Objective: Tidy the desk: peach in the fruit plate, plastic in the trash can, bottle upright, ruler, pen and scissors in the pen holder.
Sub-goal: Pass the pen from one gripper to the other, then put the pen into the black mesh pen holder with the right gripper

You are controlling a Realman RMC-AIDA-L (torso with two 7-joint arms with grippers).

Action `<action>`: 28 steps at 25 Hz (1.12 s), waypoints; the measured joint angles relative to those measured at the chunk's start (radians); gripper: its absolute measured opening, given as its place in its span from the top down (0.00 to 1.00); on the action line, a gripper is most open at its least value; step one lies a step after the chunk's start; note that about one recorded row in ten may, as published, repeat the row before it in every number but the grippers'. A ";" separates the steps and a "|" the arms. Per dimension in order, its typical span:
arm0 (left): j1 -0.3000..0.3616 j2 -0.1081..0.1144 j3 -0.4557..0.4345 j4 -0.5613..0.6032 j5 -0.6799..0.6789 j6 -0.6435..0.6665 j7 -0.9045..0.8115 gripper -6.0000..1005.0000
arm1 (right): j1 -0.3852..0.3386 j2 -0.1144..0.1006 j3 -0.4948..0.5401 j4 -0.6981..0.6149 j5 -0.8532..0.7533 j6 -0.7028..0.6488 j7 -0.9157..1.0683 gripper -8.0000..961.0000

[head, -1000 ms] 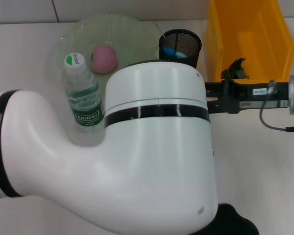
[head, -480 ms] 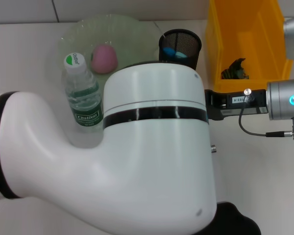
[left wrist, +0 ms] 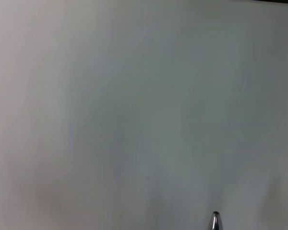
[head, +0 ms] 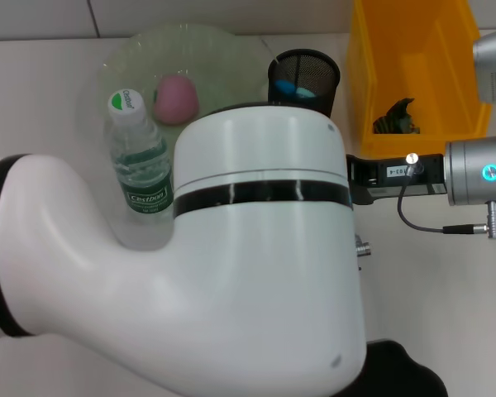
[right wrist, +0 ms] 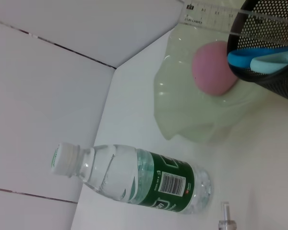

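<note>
Left arm elbow folded large across the head view, left gripper out of sight, finger state cannot be told, right arm (head: 446,175) extended level beside trash can (head: 422,66), pen (left wrist: 214,221) tip over desk (left wrist: 134,105), bottle (head: 137,157) upright by fruit plate (head: 223,50).

My own left arm blocks most of the bench from the head camera.

I cannot see either tool's fingers. The left arm's white housing (head: 256,273) hides the near rim of the fruit plate (head: 231,50) and the pen holder (head: 304,76) base. The trash can (head: 413,58) runs off the top edge. Of the pen (left wrist: 215,221) I get only its metal tip, at my left wrist picture's edge, and its clear other end, at my right wrist picture's edge.
</note>
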 joint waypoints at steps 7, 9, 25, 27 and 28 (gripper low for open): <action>0.000 0.000 -0.005 0.010 0.004 -0.002 0.000 0.80 | 0.009 0.001 -0.001 0.019 0.000 0.002 -0.019 0.69; 0.000 0.000 -0.004 0.010 0.006 -0.002 0.000 0.79 | 0.007 0.001 -0.001 0.018 0.000 0.001 -0.031 0.73; -0.001 0.000 -0.008 0.018 -0.014 -0.033 -0.067 0.77 | -0.008 0.003 0.013 0.002 0.018 0.002 -0.079 0.86; 0.001 0.000 -0.022 0.023 -0.018 -0.036 -0.067 0.73 | -0.018 0.006 0.015 -0.005 0.056 0.001 -0.103 0.86; 0.002 0.000 -0.031 0.024 -0.021 -0.040 -0.068 0.68 | -0.025 0.008 0.015 -0.008 0.081 0.002 -0.118 0.86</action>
